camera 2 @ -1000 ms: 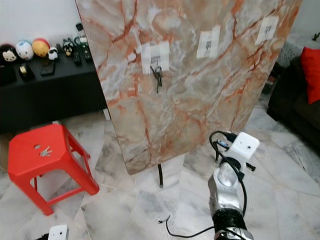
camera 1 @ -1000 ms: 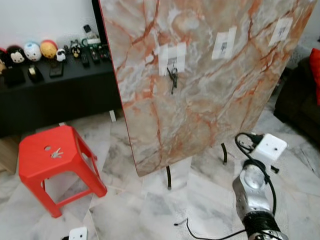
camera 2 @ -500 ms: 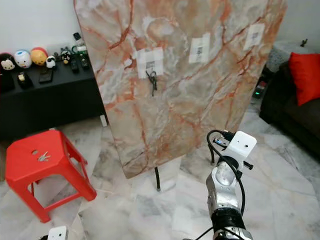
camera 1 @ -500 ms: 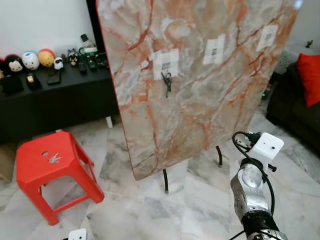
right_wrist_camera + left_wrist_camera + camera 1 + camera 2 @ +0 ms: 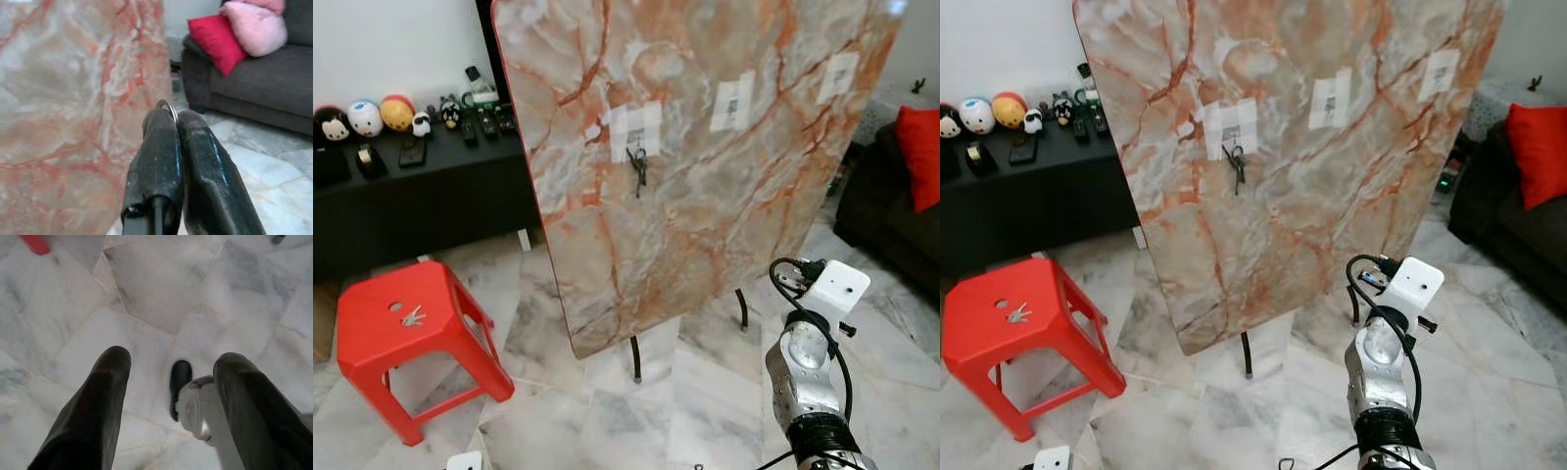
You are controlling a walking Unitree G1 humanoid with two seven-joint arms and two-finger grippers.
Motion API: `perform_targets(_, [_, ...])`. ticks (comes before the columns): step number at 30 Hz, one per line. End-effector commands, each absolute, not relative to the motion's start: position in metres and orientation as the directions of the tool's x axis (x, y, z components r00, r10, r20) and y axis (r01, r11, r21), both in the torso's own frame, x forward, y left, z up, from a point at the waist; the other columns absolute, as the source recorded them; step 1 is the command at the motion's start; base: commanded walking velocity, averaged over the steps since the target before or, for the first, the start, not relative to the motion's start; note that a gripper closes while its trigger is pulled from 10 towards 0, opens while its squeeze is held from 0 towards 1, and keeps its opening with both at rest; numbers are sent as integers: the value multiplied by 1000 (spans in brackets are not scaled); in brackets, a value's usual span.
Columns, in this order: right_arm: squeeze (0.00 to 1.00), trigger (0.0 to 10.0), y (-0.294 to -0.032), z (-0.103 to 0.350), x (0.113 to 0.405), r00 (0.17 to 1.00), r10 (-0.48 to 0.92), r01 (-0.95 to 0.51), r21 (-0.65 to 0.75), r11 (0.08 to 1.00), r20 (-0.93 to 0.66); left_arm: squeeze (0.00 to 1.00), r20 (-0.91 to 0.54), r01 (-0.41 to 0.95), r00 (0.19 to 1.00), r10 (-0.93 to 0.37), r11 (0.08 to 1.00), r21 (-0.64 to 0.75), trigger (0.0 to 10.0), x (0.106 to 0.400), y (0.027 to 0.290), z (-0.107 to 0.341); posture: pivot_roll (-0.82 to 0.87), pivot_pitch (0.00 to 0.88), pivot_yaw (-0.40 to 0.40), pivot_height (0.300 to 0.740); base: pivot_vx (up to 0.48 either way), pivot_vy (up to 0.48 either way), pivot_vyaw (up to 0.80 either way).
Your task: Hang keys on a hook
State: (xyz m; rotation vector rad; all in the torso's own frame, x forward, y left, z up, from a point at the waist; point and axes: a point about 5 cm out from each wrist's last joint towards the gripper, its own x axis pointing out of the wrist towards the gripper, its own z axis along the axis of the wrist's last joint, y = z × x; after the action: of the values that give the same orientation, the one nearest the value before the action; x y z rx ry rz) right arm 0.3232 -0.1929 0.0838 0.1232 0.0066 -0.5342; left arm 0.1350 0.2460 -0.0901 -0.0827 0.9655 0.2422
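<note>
A tall marble-patterned board (image 5: 705, 215) leans upright ahead and carries three taped hooks. A dark bunch of keys (image 5: 637, 167) hangs from the left hook. The middle hook (image 5: 732, 102) and right hook (image 5: 837, 77) are bare. A second set of keys (image 5: 411, 315) lies on the red stool (image 5: 372, 338). My right arm (image 5: 808, 377) is raised low in front of the board. My right gripper (image 5: 173, 115) is shut on a metal key ring (image 5: 168, 104) that peeks out at the tips. My left gripper (image 5: 173, 360) hangs open over the marble floor.
A black low cabinet (image 5: 421, 211) with toy figures and remotes stands at the back left. A dark sofa (image 5: 891, 206) with a red cushion (image 5: 920, 157) is on the right. The board rests on thin black legs (image 5: 635, 357). A cable runs along my right arm.
The camera has shifted, so the board and stool sit a little further left in the picture. My right arm keeps the same pose.
</note>
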Motion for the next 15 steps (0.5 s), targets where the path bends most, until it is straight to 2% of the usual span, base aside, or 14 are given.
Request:
perform_targets(1, [0,10000,-203,85,323,847,-530,530,112,841,-33,0,-821,-239,548,158,971,28,10000,138,242,-90,17,0,-26,740,349,0,0])
perform_targets(15, [0,10000,-195,86,327,869,-493,494,104,863,-39,0,-821,-227,549,154,973,31,10000,140,240,-90,15,0,-23,740,335,0,0])
